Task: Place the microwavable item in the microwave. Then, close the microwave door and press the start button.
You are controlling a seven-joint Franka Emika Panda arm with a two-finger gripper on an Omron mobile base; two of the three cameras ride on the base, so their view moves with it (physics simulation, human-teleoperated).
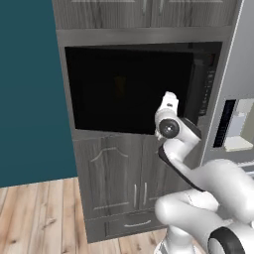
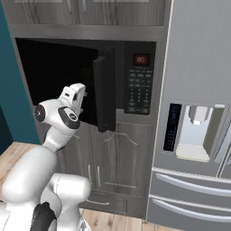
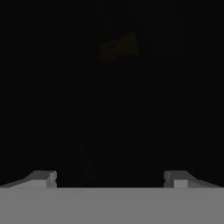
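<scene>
Hand view showed small yellow cup [image 3: 120,45] deep in large black microwave [image 2: 85,81]; my gripper [image 3: 109,177] spread, empty. Wide black door [image 2: 104,92] open; closing, start left.

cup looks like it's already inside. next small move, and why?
Probably push the door shut with the gripper. A dim yellow cup sits deep in the dark cavity, the fingers are spread with nothing between them, and the door stands open.

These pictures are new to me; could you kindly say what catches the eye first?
The black microwave stands ajar in the grey cabinetry, its door still across the front left of the keypad. The gripper sits in front of the door, jaws apart, with a dim yellow cup deep inside.
</scene>
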